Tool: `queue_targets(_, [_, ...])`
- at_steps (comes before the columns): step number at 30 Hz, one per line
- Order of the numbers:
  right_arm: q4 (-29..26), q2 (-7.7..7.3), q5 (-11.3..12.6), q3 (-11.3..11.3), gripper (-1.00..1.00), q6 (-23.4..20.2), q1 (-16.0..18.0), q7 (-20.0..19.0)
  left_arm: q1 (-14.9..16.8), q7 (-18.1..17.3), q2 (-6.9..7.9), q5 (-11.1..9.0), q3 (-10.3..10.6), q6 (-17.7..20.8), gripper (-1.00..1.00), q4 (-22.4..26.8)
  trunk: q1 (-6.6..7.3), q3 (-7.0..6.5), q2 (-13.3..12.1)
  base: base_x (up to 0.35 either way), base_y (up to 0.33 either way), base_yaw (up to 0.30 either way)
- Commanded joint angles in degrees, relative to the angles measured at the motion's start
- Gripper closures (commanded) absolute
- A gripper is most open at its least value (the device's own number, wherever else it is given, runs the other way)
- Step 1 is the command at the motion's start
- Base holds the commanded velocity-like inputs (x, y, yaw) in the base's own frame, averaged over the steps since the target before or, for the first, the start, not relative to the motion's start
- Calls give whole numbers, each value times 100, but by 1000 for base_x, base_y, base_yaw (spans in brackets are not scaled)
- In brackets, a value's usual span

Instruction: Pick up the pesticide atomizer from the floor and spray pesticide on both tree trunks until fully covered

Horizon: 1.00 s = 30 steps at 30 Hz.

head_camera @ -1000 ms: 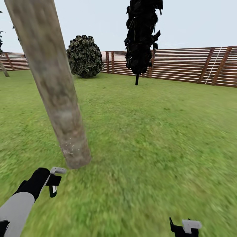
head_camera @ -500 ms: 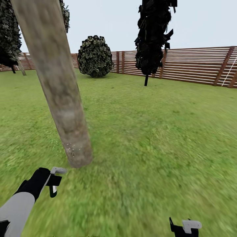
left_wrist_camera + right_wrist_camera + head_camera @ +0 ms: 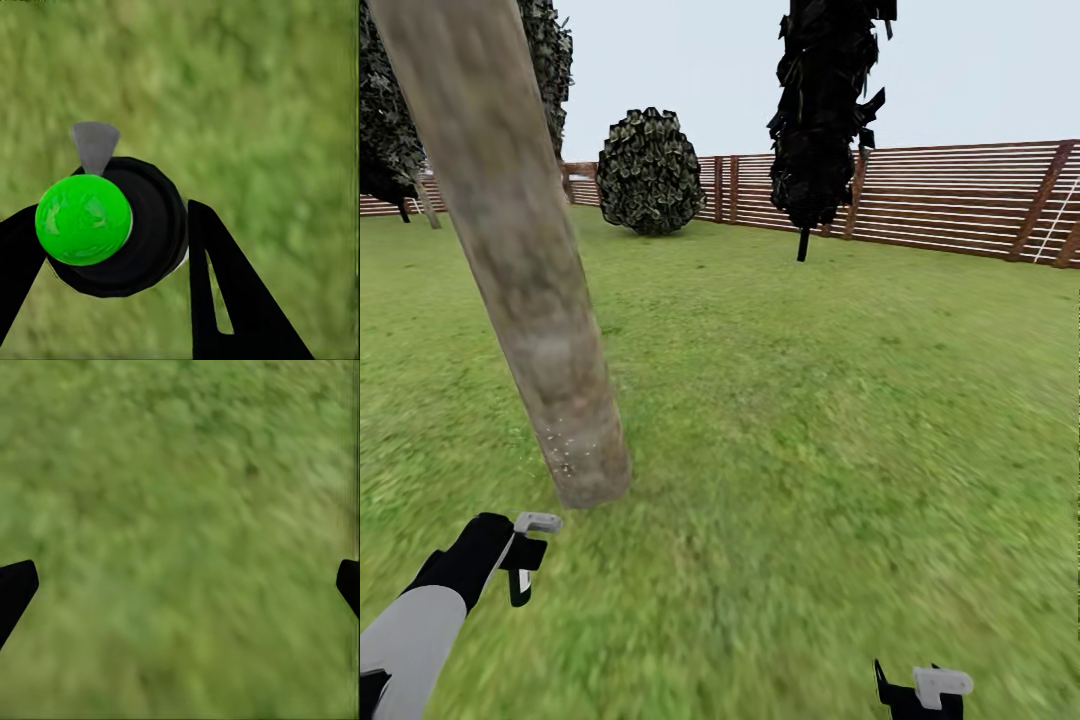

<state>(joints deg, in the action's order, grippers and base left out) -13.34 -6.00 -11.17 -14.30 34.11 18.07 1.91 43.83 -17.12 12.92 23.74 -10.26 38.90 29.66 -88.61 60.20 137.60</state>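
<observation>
A thick mottled grey-brown tree trunk [image 3: 530, 290] leans across the left of the head view, its base on the grass with pale specks near the bottom. My left gripper [image 3: 522, 558] hangs just in front of that base, shut on the pesticide atomizer [image 3: 112, 225], a black round body with a green cap and a grey nozzle. In the left wrist view the black fingers [image 3: 217, 285] sit on either side of it. My right gripper [image 3: 920, 690] stands open low on the right over bare grass. A second leafy tree [image 3: 390, 120] stands far back left.
The green lawn [image 3: 810, 420] stretches to a brown slat fence [image 3: 960, 200]. A round bush [image 3: 648, 170] and a thin-stemmed dark conifer [image 3: 825, 110] stand by the fence. Grass lies open to the right of the trunk.
The whole head picture has shifted, so the camera has turned left; more of the far left tree shows. Both grippers sit as before, and the left still holds the atomizer.
</observation>
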Motion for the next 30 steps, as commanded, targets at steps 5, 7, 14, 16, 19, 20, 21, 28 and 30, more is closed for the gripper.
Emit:
queue_targets(5, [7,3,-60,-28,-100,16,6,20,3,-46,0,61,-37,21,100,15,1,5,2,35,-269,0])
queue_targets(7, [7,2,-60,-29,-100,16,7,20,3,-46,0,58,-37,22,100,27,1,5,2,125,-269,47])
queue_targets(14, [7,4,-60,-28,-100,16,4,20,3,-45,-9,29,-46,22,100,40,1,5,2,163,-252,216])
queue_targets(16, [7,3,-60,-26,-100,16,4,20,3,-45,-9,27,-46,22,100,44,1,5,2,170,-245,275])
queue_targets(19, [7,2,-60,-25,-100,16,4,20,3,-45,-27,30,-46,22,100,51,1,5,2,161,-245,277])
queue_targets(20, [7,2,-60,-24,-100,16,4,20,3,-45,-31,32,-46,22,100,54,1,5,2,140,-247,277])
queue_targets(21, [7,2,-60,-26,-100,16,4,20,3,-45,-32,33,-46,22,100,55,1,5,2,126,-252,273])
queue_targets(28, [7,4,-60,-27,-100,16,4,20,3,-45,-35,29,-46,22,100,66,1,5,2,33,-265,70])
queue_targets(30, [7,4,-60,-28,-100,16,4,20,3,-45,-35,28,-46,22,100,66,1,5,2,1,-268,1])
